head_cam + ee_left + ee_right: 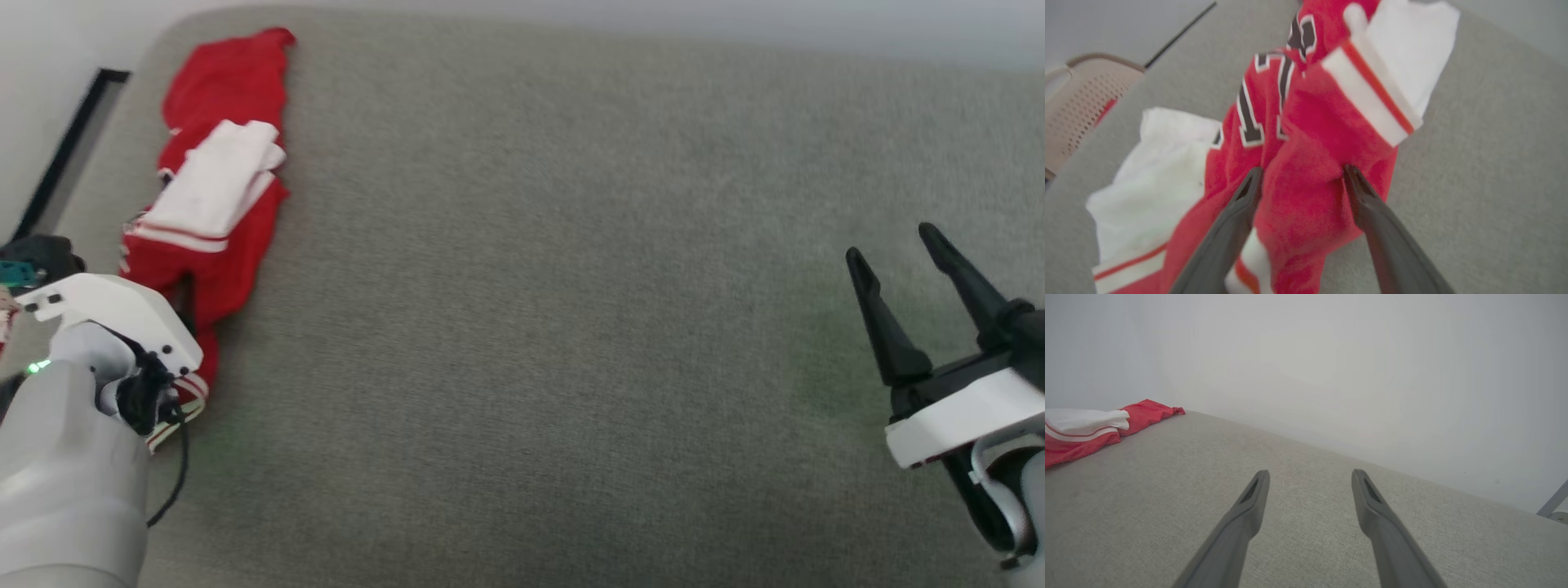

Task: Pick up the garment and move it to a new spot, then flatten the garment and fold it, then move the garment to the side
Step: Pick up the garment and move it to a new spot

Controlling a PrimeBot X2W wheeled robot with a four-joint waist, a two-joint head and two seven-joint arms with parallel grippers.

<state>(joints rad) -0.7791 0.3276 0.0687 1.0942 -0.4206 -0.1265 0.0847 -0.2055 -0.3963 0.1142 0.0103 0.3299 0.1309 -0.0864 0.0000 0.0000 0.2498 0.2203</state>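
— Red cloth sits between my left hand's (1302,173) fingers (1241,204). The garment (229,82) lies along the 9 o'clock edge of the grey surface (571,327), well away from the middle.

— Gripping it?

— No. The left hand is spread, with its 2 fingers straddling a raised fold at the garment's near end. The cloth touches both but isn't pinched. That could be lining up a pinch or letting go; I can't tell which.

— Which way does it run?

— In my head view the long axis goes from about 7 o'clock to 12 o'clock. It's a narrow bundle: the near end is under my left wrist, and the far end tapers to a red point by the surface's back corner. A white sleeve (216,175) lies on top around mid-length, with its striped trim (175,234) toward me. The black lettering (1265,102) is creased, so the chest isn't flat.

— Why is the right hand out there?

— The right hand (890,242) hovers open at 3 o'clock over bare surface, well apart from the garment. My guess is it's parked clear, since the bundle looks narrow enough for 1 hand.

— Task status?

— Judging by the narrow bundle at the edge, it looks bunched up rather than folded, with my left hand still at it.
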